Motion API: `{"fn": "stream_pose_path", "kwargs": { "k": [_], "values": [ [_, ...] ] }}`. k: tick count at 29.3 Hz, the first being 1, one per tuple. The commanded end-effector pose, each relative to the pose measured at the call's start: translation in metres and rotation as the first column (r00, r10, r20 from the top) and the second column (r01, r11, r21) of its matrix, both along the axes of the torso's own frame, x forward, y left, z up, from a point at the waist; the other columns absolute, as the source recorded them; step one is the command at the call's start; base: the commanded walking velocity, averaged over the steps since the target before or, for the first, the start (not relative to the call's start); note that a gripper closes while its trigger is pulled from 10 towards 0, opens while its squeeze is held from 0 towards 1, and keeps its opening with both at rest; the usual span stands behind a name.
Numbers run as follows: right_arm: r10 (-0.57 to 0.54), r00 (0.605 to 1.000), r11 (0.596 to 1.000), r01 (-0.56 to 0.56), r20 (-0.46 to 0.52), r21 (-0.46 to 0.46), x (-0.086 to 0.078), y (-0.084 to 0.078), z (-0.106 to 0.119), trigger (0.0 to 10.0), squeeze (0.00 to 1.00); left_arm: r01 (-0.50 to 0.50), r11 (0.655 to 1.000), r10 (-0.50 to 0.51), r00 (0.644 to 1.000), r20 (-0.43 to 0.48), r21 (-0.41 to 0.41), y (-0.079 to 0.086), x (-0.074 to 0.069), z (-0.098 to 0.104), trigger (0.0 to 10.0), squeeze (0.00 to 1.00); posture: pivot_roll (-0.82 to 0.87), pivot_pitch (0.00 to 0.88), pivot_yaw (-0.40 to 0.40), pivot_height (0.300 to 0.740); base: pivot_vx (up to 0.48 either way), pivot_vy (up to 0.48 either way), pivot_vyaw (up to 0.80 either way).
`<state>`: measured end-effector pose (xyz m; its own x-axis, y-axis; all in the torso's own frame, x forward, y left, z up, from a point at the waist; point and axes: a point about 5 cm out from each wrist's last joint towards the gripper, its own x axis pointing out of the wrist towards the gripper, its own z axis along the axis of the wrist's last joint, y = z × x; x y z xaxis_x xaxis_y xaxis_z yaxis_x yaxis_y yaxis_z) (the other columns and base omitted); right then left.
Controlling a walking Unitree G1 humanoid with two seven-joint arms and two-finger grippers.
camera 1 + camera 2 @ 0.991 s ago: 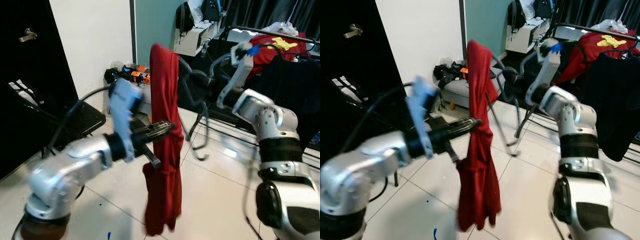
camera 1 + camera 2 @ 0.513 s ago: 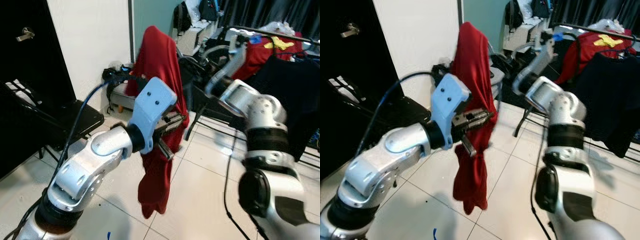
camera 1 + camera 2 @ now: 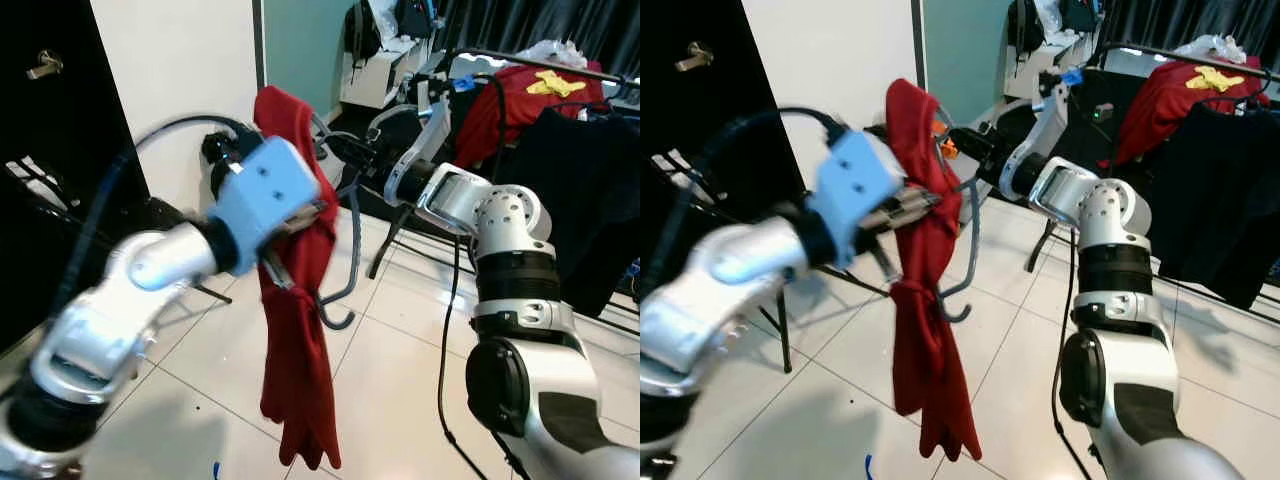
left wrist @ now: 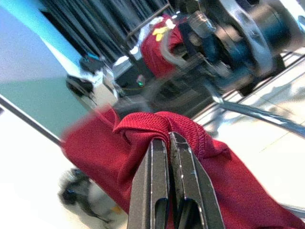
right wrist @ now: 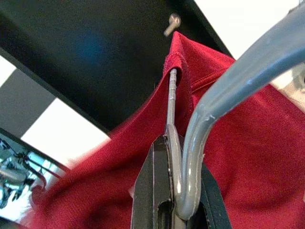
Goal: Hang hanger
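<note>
Right pincer clamped on grey hanger; left pincer pinching red garment steady for hanging.

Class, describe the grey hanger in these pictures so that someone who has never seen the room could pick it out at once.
Start at the drying rack with dark and red clothes at the back right, then come forward to the red garment held up between the two silver arms. The grey hanger has only one end inside that garment, with the right gripper shut on it. Unlike the soft cloth beside it, it is a stiff grey curved bar.
</note>
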<state>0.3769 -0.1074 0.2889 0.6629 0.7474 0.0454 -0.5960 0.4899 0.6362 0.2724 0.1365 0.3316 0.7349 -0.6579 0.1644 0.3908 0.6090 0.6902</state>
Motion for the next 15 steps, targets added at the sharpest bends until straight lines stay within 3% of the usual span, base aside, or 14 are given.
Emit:
{"fn": "stream_pose_path", "kwargs": {
  "k": [1,4,5,6,7,9,11,13,15],
  "values": [
    [0.049,0.999,0.999,-0.049,0.005,-0.002,-0.005,0.004,0.003,10.0,0.00,0.022,0.998,-0.026,0.997,0.070,0.057,0.002,-0.007,0.012,10.0,0.00,-0.03,0.000,-0.051,0.740,0.000,0.000,0.00],
    [0.060,0.998,0.998,-0.060,-0.013,0.011,-0.005,0.005,0.002,10.0,0.00,0.047,0.996,-0.054,0.994,0.091,0.077,0.001,-0.011,0.016,10.0,0.00,-0.03,0.000,-0.051,0.740,0.000,0.000,0.00],
    [0.060,0.998,0.998,-0.059,-0.031,0.029,-0.005,0.006,0.001,10.0,0.00,0.093,0.990,-0.103,0.990,0.093,0.105,-0.003,-0.016,0.017,10.0,0.00,-0.03,0.000,-0.051,0.740,0.000,0.000,0.00],
    [0.031,0.998,0.998,-0.028,-0.051,0.063,-0.001,0.003,0.001,10.0,0.00,0.199,0.970,-0.207,0.977,0.050,0.138,-0.013,-0.027,0.010,10.0,0.00,-0.03,0.000,-0.051,0.740,0.000,0.000,0.00],
    [0.031,0.998,0.998,-0.028,-0.051,0.063,-0.001,0.003,0.001,10.0,0.00,0.199,0.970,-0.207,0.977,0.050,0.138,-0.013,-0.027,0.010,10.0,0.00,-0.03,0.000,-0.051,0.740,0.000,0.000,0.00],
    [-0.041,0.996,0.993,0.049,-0.074,0.111,0.006,-0.003,0.001,10.0,0.00,0.351,0.923,-0.350,0.936,-0.033,0.156,-0.027,-0.045,-0.001,10.0,0.00,-0.03,0.000,-0.051,0.740,0.000,0.000,0.00],
    [-0.041,0.996,0.993,0.049,-0.074,0.111,0.006,-0.003,0.001,10.0,0.00,0.351,0.923,-0.350,0.936,-0.033,0.156,-0.027,-0.045,-0.001,10.0,0.00,-0.03,0.000,-0.051,0.740,0.000,0.000,0.00],
    [-0.126,0.989,0.965,0.140,-0.079,0.222,0.014,-0.011,0.010,10.0,0.00,0.442,0.882,-0.427,0.897,-0.118,0.164,-0.039,-0.056,-0.022,10.0,0.00,-0.03,0.000,-0.047,0.740,0.000,0.000,0.00],
    [-0.136,0.988,0.951,0.151,-0.077,0.268,0.015,-0.012,0.015,10.0,0.00,0.448,0.876,-0.427,0.893,-0.142,0.178,-0.041,-0.057,-0.030,10.0,0.00,-0.03,0.000,-0.047,0.740,0.000,0.000,0.00]
  ]
}}
